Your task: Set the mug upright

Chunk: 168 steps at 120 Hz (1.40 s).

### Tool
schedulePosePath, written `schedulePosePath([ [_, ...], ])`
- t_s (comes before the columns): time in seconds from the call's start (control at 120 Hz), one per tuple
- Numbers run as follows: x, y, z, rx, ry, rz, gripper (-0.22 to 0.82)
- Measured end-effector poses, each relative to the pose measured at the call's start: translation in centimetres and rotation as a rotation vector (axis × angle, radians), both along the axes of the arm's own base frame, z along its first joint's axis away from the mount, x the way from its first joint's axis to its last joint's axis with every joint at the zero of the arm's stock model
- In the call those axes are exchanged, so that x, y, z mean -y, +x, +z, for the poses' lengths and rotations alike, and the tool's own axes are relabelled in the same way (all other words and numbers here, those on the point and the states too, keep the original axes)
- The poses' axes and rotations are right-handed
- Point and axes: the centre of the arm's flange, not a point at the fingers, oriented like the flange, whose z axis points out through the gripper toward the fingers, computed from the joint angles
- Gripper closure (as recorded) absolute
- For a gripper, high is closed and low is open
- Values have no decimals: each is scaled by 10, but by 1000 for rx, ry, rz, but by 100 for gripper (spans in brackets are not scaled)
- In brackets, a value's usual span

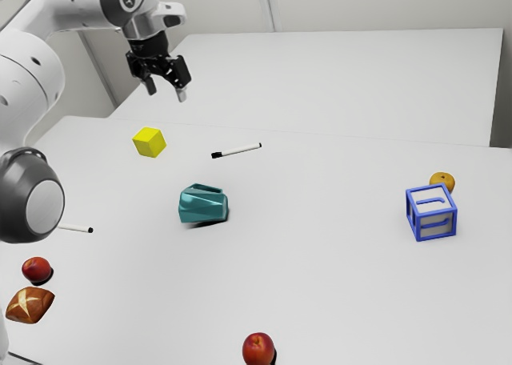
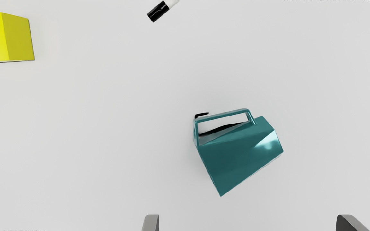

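Observation:
High above the table's far part, the gripper [image 1: 166,93] hangs open at the exterior view's upper left. A teal faceted mug [image 1: 203,205] lies on its side on the white table, lower than the gripper and toward the exterior view's right of it. In the wrist view the mug [image 2: 239,150] shows its flank and its angular handle, with table visible through the handle's loop. The gripper [image 2: 247,223] has its two fingertips wide apart there, and nothing is held between them.
On the table [image 1: 320,285] are a yellow cube [image 1: 150,142] and a marker [image 1: 237,150] near the mug, another marker [image 1: 76,228], two red fruits [image 1: 36,270] [image 1: 258,349], a bread roll [image 1: 30,305], a blue-edged block [image 1: 432,213] and an orange fruit [image 1: 442,181].

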Motion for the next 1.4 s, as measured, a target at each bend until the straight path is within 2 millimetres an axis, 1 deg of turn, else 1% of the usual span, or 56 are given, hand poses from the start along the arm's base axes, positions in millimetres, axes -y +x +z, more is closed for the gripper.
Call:
schedulePosePath([
  [0.067, -2, 0, 0, 2, 0, 2, 0],
  [0.292, 3, -1, -4, -13, 9, -5, 0],
  [0.333, 3, -3, -4, -17, 7, -4, 0],
  [0.392, 0, -10, -10, -38, -8, 0, 0],
  [0.442, -2, -23, -16, -59, -35, 4, 0],
  [0.5, -15, -49, -29, -95, -80, 26, 0],
  [0.575, -34, -88, -59, -133, -134, 64, 0],
  [0.65, -55, -118, -84, -141, -190, 118, 0],
  [0.783, -100, -149, -118, -116, -266, 234, 0],
  [0.867, -122, -160, -141, -93, -317, 301, 0],
  [0.908, -128, -162, -150, -74, -338, 322, 0],
  [0.967, -132, -160, -161, -46, -363, 339, 0],
  [1.1, -133, -145, -190, 10, -432, 377, 0],
  [1.142, -125, -139, -198, 22, -450, 371, 0],
  [1.217, -95, -124, -212, 31, -485, 333, 0],
  [1.25, -86, -120, -218, 35, -500, 321, 0],
  [1.283, -81, -117, -223, 41, -515, 319, 0],
  [1.4, -77, -110, -240, 65, -568, 333, 0],
])
